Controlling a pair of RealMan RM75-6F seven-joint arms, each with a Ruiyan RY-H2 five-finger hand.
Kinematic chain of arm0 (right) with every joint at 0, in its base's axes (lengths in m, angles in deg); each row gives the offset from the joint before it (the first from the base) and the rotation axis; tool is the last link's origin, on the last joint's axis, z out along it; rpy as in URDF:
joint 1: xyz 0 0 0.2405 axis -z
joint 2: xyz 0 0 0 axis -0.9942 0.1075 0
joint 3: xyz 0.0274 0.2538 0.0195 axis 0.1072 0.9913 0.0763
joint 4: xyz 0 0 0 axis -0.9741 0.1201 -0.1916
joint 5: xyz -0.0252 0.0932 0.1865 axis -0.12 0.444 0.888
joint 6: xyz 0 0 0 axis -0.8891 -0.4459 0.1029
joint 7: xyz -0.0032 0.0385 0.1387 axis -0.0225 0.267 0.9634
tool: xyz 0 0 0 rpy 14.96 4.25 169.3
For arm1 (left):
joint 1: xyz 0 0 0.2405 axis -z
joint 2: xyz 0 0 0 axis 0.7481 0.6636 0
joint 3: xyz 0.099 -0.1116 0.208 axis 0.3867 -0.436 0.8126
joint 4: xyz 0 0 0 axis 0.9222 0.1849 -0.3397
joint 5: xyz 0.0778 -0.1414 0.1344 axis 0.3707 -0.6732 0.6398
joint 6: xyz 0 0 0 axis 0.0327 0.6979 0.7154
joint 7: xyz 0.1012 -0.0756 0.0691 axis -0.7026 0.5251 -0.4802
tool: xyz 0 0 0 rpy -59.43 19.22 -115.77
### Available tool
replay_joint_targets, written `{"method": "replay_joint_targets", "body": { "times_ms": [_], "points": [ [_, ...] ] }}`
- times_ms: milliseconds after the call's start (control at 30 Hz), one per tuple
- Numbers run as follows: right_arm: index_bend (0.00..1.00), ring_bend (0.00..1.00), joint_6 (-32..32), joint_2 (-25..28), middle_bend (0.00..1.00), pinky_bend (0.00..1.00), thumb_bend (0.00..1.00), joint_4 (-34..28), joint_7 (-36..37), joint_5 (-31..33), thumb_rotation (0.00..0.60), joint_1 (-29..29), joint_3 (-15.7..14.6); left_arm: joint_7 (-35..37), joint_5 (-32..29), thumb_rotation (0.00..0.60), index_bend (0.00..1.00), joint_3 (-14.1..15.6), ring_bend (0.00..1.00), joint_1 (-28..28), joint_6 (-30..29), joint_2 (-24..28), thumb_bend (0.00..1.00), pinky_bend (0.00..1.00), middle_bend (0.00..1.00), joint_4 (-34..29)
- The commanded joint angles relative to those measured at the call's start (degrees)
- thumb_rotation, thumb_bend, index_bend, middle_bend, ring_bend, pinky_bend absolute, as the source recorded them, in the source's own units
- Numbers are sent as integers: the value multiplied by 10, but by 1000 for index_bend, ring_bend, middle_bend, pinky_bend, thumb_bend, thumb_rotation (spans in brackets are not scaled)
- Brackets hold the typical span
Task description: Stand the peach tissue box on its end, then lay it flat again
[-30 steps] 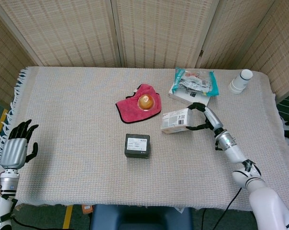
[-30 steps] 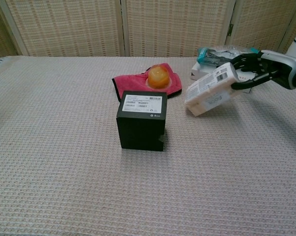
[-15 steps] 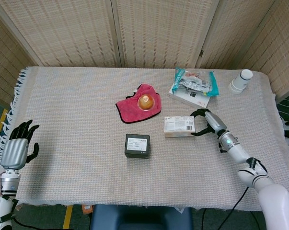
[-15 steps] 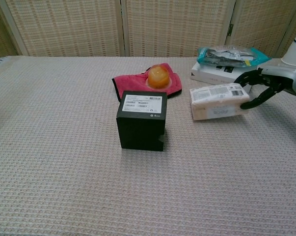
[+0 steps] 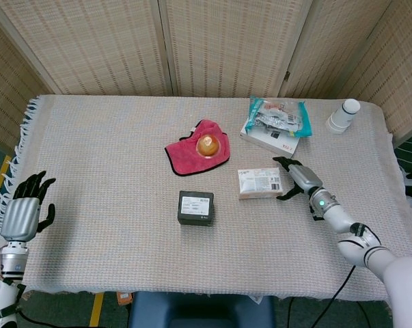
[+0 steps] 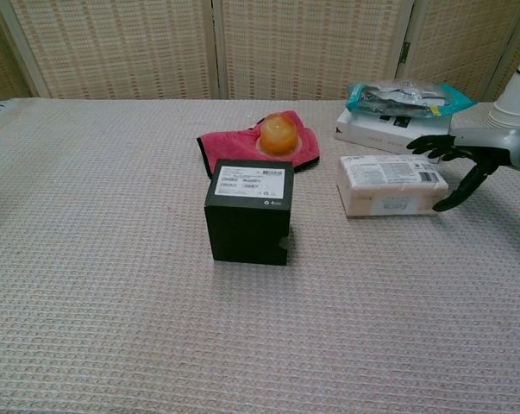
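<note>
Head view: peach tissue box (image 5: 259, 184) now lies flat right of the tabletop's centre, no longer tilted. Right hand (image 5: 296, 178) has let go, fingers spread beside it; left hand (image 5: 24, 209) idle, fingers apart, at the left edge.
Chest view: box flat, hand clear, so the task looks complete.

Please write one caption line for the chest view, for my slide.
Peach tissue box lying flat on the table cloth, right hand open just beside it.

The peach tissue box (image 6: 391, 185) lies flat on the cloth; the right hand (image 6: 460, 157) hovers just beside it, fingers spread.
</note>
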Motion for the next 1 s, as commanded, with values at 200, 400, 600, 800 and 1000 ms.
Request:
{"method": "replay_joint_targets", "body": {
  "times_ms": [200,400,600,800,1000],
  "points": [
    [0,0,74,148,0,0,0,-222,-145,52,600,45,35,2,-1,600,164,-2,0,-1,-1,2,549,111,0,-1],
    [56,26,408,128,20,0,0,-336,-294,48,600,191,67,0,-2,600,165,0,0,1,4,0,549,110,0,-1],
    [95,57,442,144,67,0,4,-342,-451,31,600,267,-10,-3,-2,600,164,2,0,2,7,-2,548,111,0,1],
    [107,57,427,155,67,0,17,-311,-476,68,600,304,-14,-8,-3,600,164,4,0,4,11,-5,548,110,0,4],
    [108,49,390,174,66,0,32,-310,-478,88,600,308,-5,-14,-7,600,165,1,0,5,9,-11,548,110,0,12]
  ]
}}
